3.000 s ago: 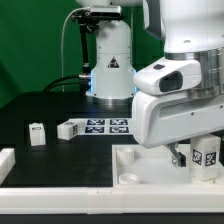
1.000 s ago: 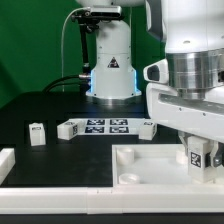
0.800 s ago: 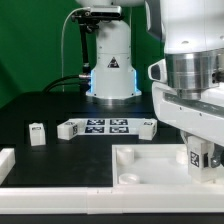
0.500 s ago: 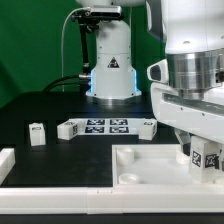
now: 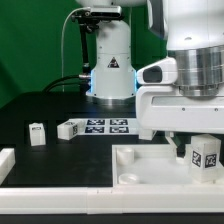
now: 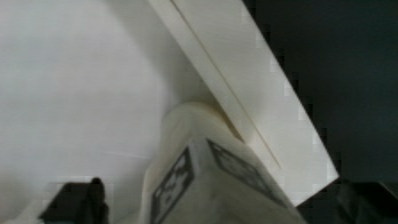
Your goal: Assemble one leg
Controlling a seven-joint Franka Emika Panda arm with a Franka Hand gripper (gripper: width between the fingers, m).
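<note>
Operator: Report the state of the gripper (image 5: 199,156).

Technician: It is open. The leg stands upright between the fingers, directly under the wrist. Its black-and-white tag faces the exterior camera. In the wrist view the leg (image 6: 205,175) appears close up with the tag on its face. One dark finger (image 6: 75,200) shows beside it.

Operator: What lies below the gripper?

Technician: The large white square panel (image 5: 150,170) lies directly beneath it on the black counter (image 5: 40,110). The leg stands on the part of the panel nearest the exterior view's right. The leg's lower end touches the panel. In the wrist view the panel's raised edge (image 6: 222,70) runs just beside the leg. The dark counter (image 6: 338,60) shows past that edge.

Operator: List the items away from the gripper.

Technician: A round corner socket (image 5: 127,180) sits in the panel, apart from the leg, toward the exterior view's left. Two other small tagged blocks (image 5: 37,133) (image 5: 68,129) lie on the counter well apart from the gripper, on that same side. The marker board (image 5: 105,125) lies flat just beside the nearer block, between it and the gripper.
</note>
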